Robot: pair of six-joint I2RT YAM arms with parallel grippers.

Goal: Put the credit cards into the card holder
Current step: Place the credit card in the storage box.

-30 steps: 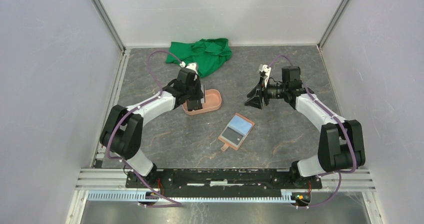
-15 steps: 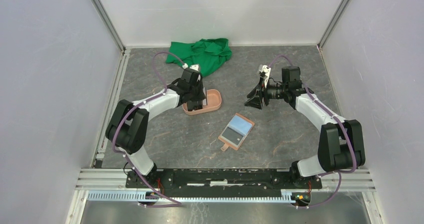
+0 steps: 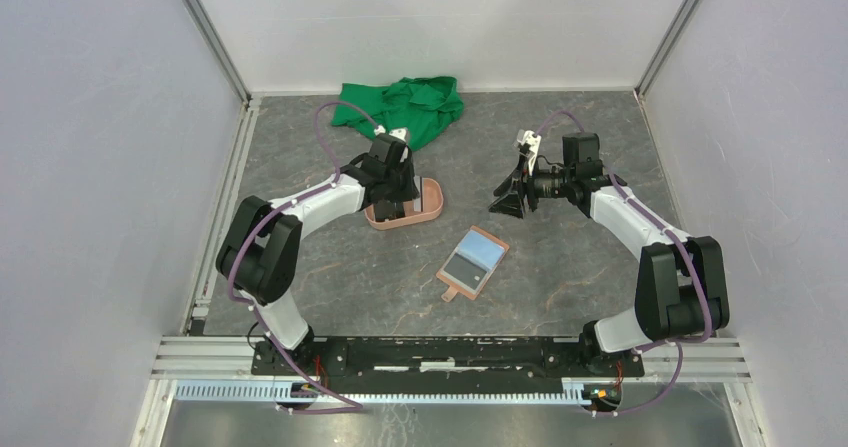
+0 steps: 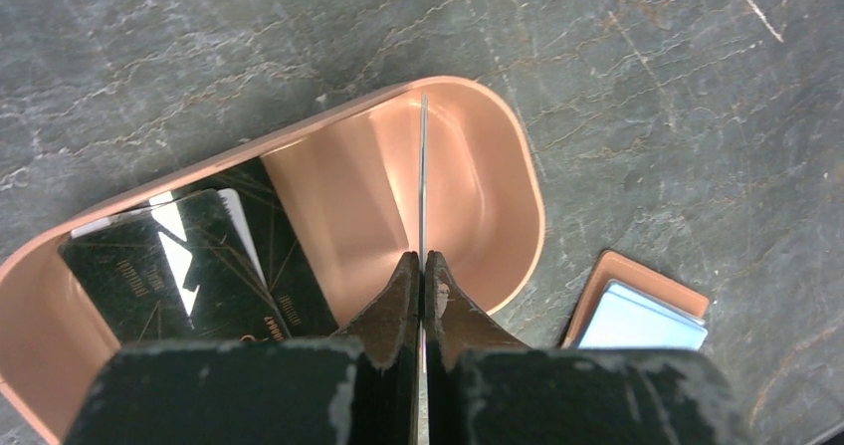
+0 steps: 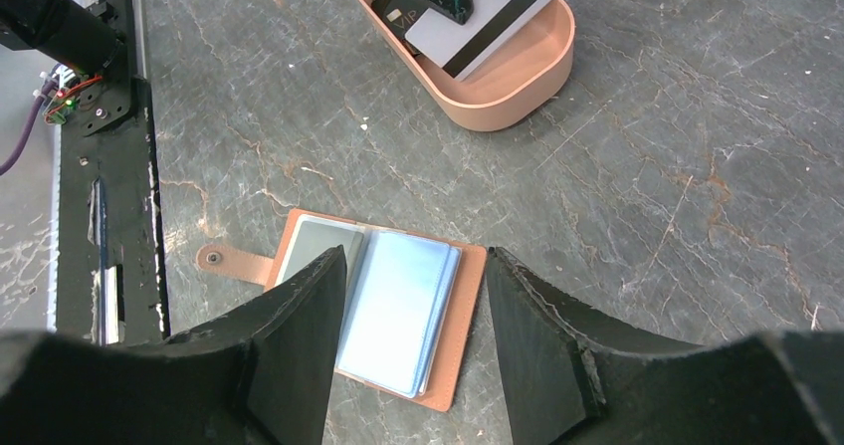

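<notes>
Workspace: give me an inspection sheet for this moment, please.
Surface: grey stone-pattern table; nothing spilled seen.
Job's things: card holder lies open, apart from the pink tray; dark credit cards lie in the tray; one card is pinched over it.
Clutter: green cloth at the far edge.
Grippers: left gripper shut on the card; right gripper open, empty, pointed toward the card holder.
Cables: purple cables loop along both arms.
Surroundings: plain walls, metal frame rails.
</notes>
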